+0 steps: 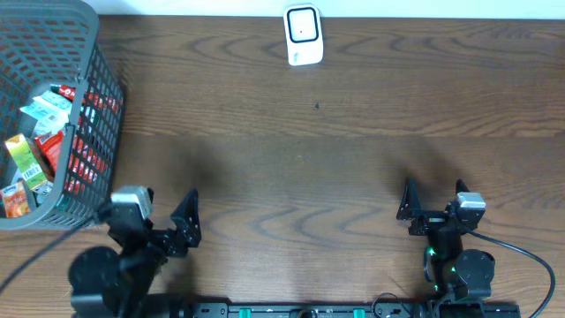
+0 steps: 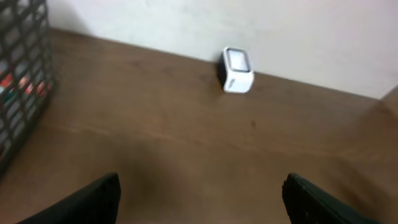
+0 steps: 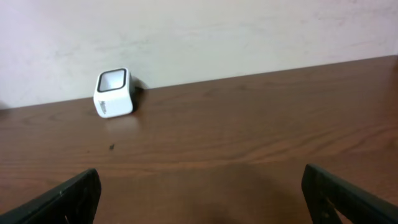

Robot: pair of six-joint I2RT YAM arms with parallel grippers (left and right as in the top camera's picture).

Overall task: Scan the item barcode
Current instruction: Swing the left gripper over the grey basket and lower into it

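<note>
Left claw point(image 2: 203, 186) and right claw point(image 1: 433, 196) hovered spread and empty over the near desk point(image 1: 309, 132). A few groceries lay in the left basket point(image 1: 99, 97). The far scanner point(image 1: 302, 34) faced up for barcodes.

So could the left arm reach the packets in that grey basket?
Probably yes. The basket stands close beside the left gripper, its top is open, nothing lies between them, and the jaws stand open.
</note>
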